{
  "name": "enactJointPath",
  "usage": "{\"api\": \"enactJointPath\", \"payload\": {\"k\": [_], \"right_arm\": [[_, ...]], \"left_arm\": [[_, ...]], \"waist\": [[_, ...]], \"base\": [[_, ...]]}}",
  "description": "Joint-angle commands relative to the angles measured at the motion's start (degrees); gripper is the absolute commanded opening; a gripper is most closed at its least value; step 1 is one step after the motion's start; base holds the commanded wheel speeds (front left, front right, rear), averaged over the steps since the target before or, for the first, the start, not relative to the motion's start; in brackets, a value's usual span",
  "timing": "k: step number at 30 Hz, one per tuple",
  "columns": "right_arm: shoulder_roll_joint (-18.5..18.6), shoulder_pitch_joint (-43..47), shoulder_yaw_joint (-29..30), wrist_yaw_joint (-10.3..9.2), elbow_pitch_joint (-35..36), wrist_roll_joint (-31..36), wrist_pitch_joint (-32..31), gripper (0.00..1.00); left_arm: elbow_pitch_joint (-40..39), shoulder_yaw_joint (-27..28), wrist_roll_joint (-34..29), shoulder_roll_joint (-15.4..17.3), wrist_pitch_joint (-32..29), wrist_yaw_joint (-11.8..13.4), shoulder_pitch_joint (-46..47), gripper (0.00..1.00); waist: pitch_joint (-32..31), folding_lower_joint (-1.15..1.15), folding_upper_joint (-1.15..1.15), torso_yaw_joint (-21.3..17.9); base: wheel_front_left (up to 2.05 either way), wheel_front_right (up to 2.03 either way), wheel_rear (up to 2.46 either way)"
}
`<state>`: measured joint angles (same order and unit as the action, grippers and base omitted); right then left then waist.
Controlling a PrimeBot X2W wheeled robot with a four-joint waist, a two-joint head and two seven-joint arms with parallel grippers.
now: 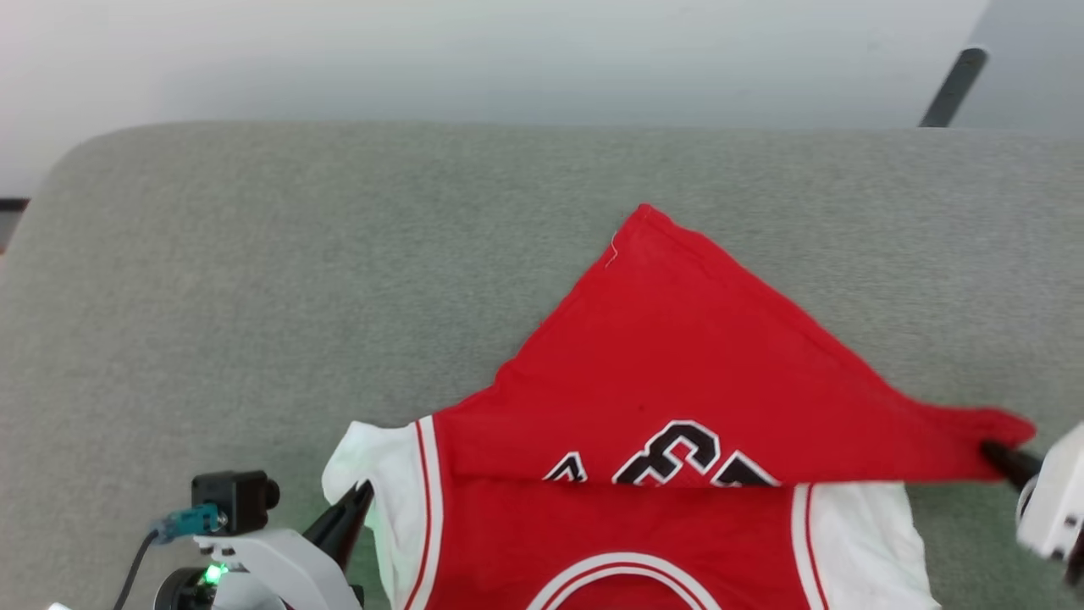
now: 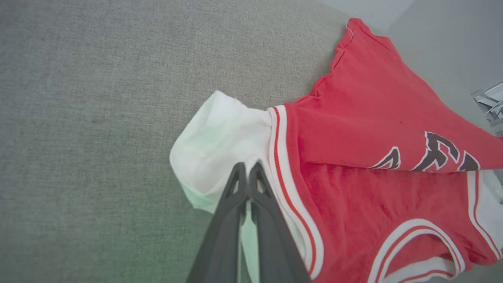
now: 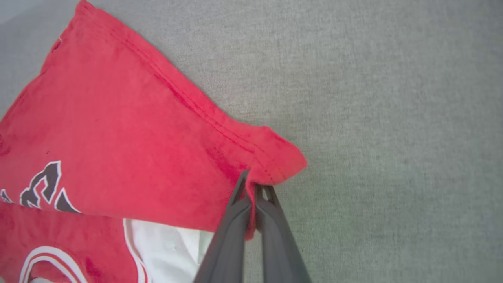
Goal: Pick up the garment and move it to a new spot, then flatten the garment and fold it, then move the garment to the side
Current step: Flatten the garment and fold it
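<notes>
Pinching one red hem corner (image 3: 283, 165), my right gripper (image 3: 253, 188) has both fingers closed tight on the garment (image 1: 677, 373). The cloth is bunched between the tips. My left gripper (image 2: 247, 169) is closed too, with its tips over the white sleeve (image 2: 220, 137). I cannot tell whether any sleeve cloth is actually caught between them.

The jersey lies on the grey cushion (image 1: 254, 296), collar towards me. Its lower part is drawn up and back over the chest in a slanted flap, and that flap covers half of the black print.

I judge this a light, limp knit with no stiffness at all. It will sag from whatever point I hold and drag across the rough upholstery instead of sliding. One pinched corner pulls the flap into a triangle, so I want matching holds on both hem corners, or both shoulders, to carry an edge straight. The stitched hem and the striped trim look like the firmest places to grip. Nothing here is fragile, but a thin pinch could slip out if I pull fast.
</notes>
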<state>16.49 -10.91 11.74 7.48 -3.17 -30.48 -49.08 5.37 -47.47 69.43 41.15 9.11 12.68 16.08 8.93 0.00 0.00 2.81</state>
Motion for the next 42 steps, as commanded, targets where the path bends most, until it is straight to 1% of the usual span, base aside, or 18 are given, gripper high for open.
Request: {"api": "enactJointPath", "payload": {"k": [1, 6, 7, 9, 10, 11, 12, 13, 14, 19, 25, 30, 32, 35, 37, 42], "right_arm": [[-0.5, 0.8, 0.3, 0.02, 0.2, 0.3, 0.6, 0.0], [-2.8, 5.0, 0.8, 0.02, -0.8, 1.6, 5.1, 0.0], [-3.2, 5.6, 1.0, 0.02, -1.9, 2.2, 7.2, 0.0], [-3.7, 5.9, 0.7, 0.02, -3.5, 2.6, 8.8, 0.0], [-3.8, 6.0, 0.5, 0.02, -4.0, 2.8, 9.4, 0.03], [-3.8, 6.1, 0.3, 0.02, -4.5, 2.8, 10.1, 0.35], [-3.8, 6.1, 0.3, 0.02, -4.5, 2.8, 10.1, 0.35], [-3.7, 6.1, 0.0, 0.02, -4.8, 3.1, 10.8, 0.97], [-3.6, 6.1, -0.2, 0.02, -5.1, 3.0, 11.5, 1.0], [-2.1, 7.1, -2.1, 0.02, -3.8, 3.5, 13.9, 1.0], [-0.7, 7.8, -4.1, 0.02, 3.0, 3.5, 15.7, 1.0], [0.3, 4.9, -6.6, 0.02, 8.4, 3.7, 15.8, 1.0], [0.7, 2.9, -7.9, 0.02, 9.4, 3.8, 15.3, 1.0], [2.2, -1.5, -10.3, 0.02, 9.6, 4.1, 14.4, 1.0], [2.9, -4.7, -11.8, 0.02, 8.4, 3.7, 14.0, 1.0], [5.5, -13.4, -16.0, 0.02, 2.0, 3.1, 13.3, 1.0]], "left_arm": [[-0.1, 0.2, 0.3, 0.2, 0.2, 0.4, -0.6, 0.0], [-0.8, 0.3, 0.6, 0.7, 0.3, 0.7, -1.4, 0.0], [-0.9, 0.4, 0.6, 0.8, 0.2, 0.8, -1.5, 0.0], [-1.1, 0.4, 0.7, 0.8, 0.2, 0.8, -1.6, 0.0], [-1.1, 0.4, 0.7, 0.9, 0.2, 0.8, -1.6, 0.0], [-1.1, 0.4, 0.7, 0.9, 0.2, 0.8, -1.6, 0.0], [-1.1, 0.4, 0.7, 0.9, 0.2, 0.8, -1.6, 0.0], [-1.2, 0.4, 0.7, 0.9, 0.3, 0.7, -1.7, 0.0], [-1.3, 0.4, 0.7, 1.0, 0.3, 0.7, -1.7, 0.0], [-1.5, 0.5, 0.7, 1.2, 0.6, 0.6, -2.1, 0.0], [-1.9, 0.2, 0.5, 1.1, 0.6, 0.8, -2.1, 0.0], [-2.0, -0.2, -0.1, 0.5, 0.2, 0.6, -1.2, 0.0], [-1.9, -0.5, -0.2, 0.2, 0.0, 0.3, -0.8, 0.0], [-1.6, -1.1, -0.7, -0.6, -0.3, -0.1, 0.1, 0.0], [-1.5, -1.6, -1.2, -1.2, -0.8, -0.5, 0.9, 0.0], [-0.4, -3.1, -2.5, -3.4, -1.9, -1.9, 3.4, 0.0]], "waist": [[-0.7, 0.0, 0.0, -1.1], [-0.9, 0.0, 0.0, -2.1], [-0.9, 0.0, 0.0, -2.3], [-0.9, 0.0, 0.0, -2.5], [-0.9, 0.0, 0.0, -2.6], [-0.9, 0.0, 0.0, -2.7], [-0.9, 0.0, 0.0, -2.7], [-0.8, 0.0, 0.0, -2.7], [-0.8, 0.0, 0.0, -2.8], [-1.0, 0.0, 0.0, -3.0], [-1.2, 0.0, 0.0, -2.6], [-1.1, 0.0, 0.0, -1.3], [-1.1, 0.0, 0.0, -0.4], [-0.8, 0.0, 0.0, 1.2], [-0.4, 0.0, 0.0, 2.5], [0.8, 0.0, 0.0, 6.5]], "base": [[0.0, 0.0, 0.0], [0.0, 0.0, 0.0], [0.0, 0.0, 0.0], [0.0, 0.0, 0.0], [0.0, 0.0, 0.0], [0.0, 0.0, 0.0], [0.0, 0.0, 0.0], [0.0, 0.0, 0.0], [0.0, 0.0, 0.0], [0.0, 0.0, 0.0], [0.0, 0.0, 0.0], [0.0, 0.0, 0.0], [0.0, 0.0, 0.0], [0.0, 0.0, 0.0], [0.0, 0.0, 0.0], [0.0, 0.0, 0.0]]}}
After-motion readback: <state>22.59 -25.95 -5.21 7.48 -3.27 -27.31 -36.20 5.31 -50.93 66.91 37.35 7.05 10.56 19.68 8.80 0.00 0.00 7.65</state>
